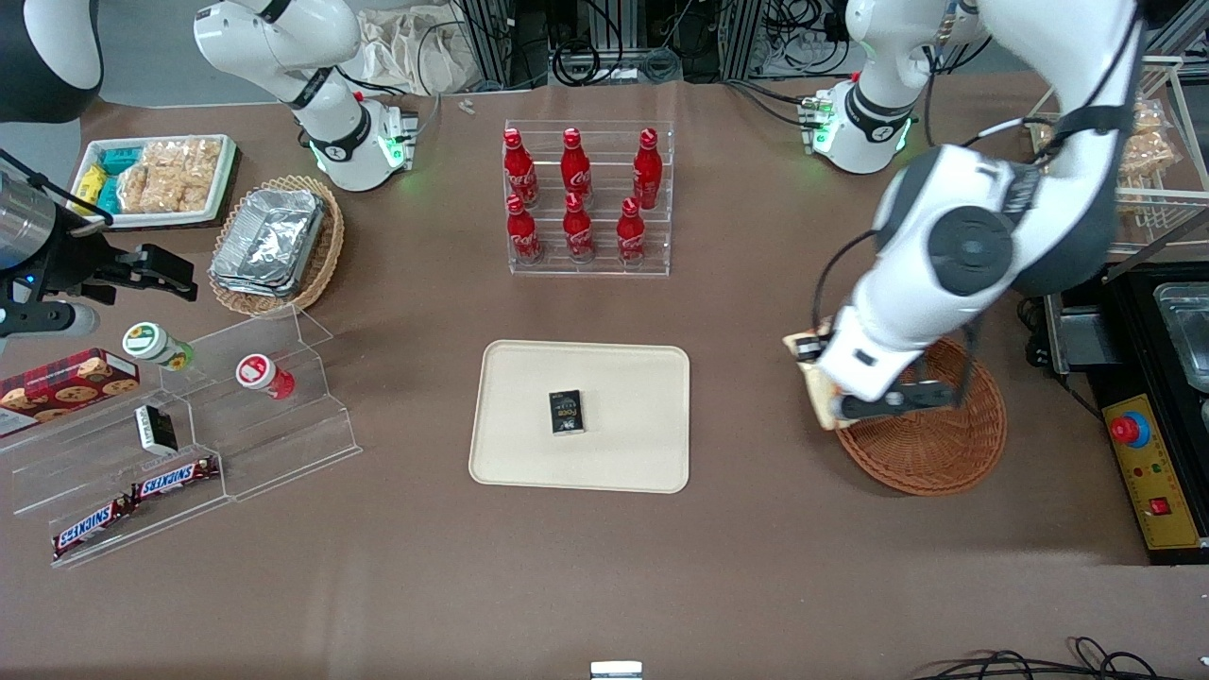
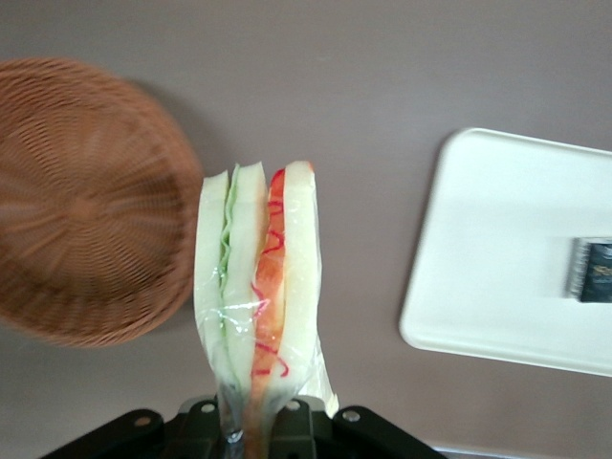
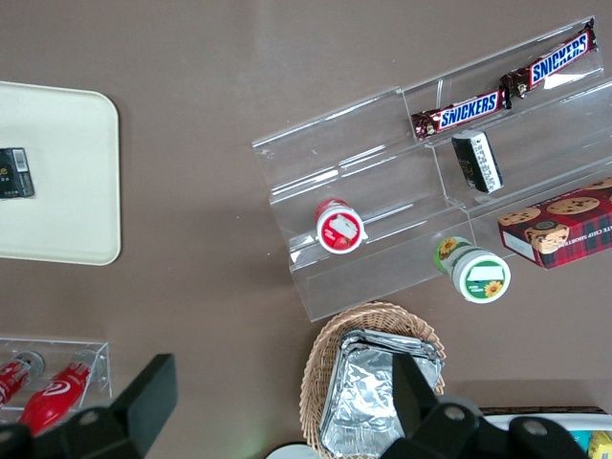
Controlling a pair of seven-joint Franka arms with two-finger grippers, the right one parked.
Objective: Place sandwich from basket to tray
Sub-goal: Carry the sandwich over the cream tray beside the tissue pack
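Aloft, claw [image 2: 251, 421] gripping wrapped, pale sandwich [image 2: 256, 287]

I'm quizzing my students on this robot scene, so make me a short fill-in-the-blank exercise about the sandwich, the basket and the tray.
1. The claw is shut on the ____, wrapped in clear film.
2. The round woven basket now holds ____ items.
3. On the cream tray lies a small ____ box.
4. The sandwich hangs over the brown table, between the basket and the ____.

Missing words: sandwich; no; black; tray
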